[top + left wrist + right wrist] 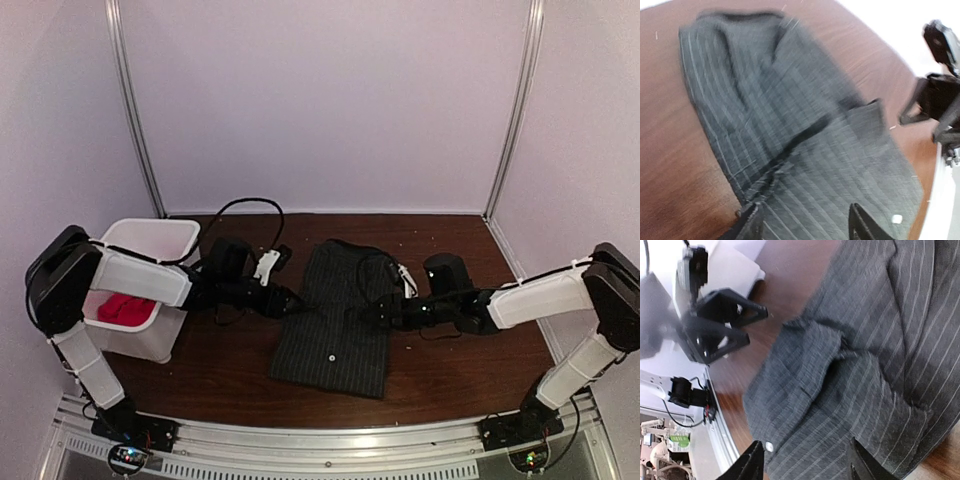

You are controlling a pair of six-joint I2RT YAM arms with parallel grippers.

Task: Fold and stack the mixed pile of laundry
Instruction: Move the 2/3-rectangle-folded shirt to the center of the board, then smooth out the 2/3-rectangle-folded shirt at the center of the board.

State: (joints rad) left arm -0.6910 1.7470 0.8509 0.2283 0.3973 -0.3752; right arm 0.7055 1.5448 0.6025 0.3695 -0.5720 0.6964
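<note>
A dark brown wood-grain bench carried everything in view; its streaky grain showed plainly in both wrist views, and a few pale specks lay scattered toward its far edge. A white plastic bin with a rounded rim stood at the bench's left side, close to the left wall; its near wall looked translucent. Plain pale walls closed the back and both sides; two slim metal posts, one on the left and one on the right, rose from the back corners; a ribbed aluminium rail ran along the near edge.
</note>
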